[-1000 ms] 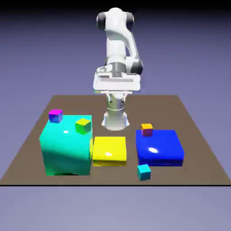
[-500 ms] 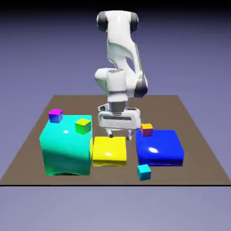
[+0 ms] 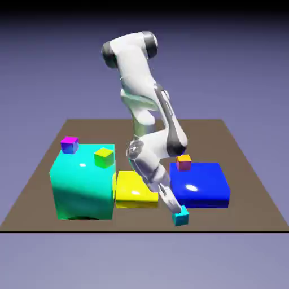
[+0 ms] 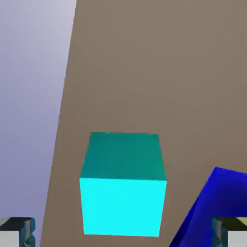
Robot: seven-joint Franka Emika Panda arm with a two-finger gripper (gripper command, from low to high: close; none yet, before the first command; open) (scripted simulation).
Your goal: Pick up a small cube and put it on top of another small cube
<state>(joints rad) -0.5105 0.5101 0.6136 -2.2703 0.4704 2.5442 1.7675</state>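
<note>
the small cyan cube (image 3: 180, 215) sat on the brown table (image 3: 248, 186) near its front edge, just in front of the big blue block (image 3: 200, 183) and off to the exterior view's right of the flat yellow block (image 3: 136, 187). the arm was bent down hard with the gripper (image 3: 171, 203) angled at the cube, tips right beside its top corner. in the hand view the cube (image 4: 123, 185) filled the lower middle, with one grey fingertip (image 4: 17, 231) in the bottom left corner and the other in the bottom right, so the fingers were spread wide apart, wider than the cube, with nothing between them yet. a corner of the blue block (image 4: 210, 207) poked in on that side.

the target, the little cube with a yellow top and green sides (image 3: 104, 157), was up on the large cyan block (image 3: 83, 182), well apart from the pickup spot. the magenta and blue cube (image 3: 69, 144) sat by that block's far corner and the orange and purple one (image 3: 183, 162) was on the blue block.

handling wise, my guess was it'd act like a rigid, light little block with flat smooth faces, so no squish, but it could slip or twist if pinched off centre. i'd grab it on two opposite side faces, around mid height, squared up to the faces. the blue block was close on one side, so that finger didn't have much room.
</note>
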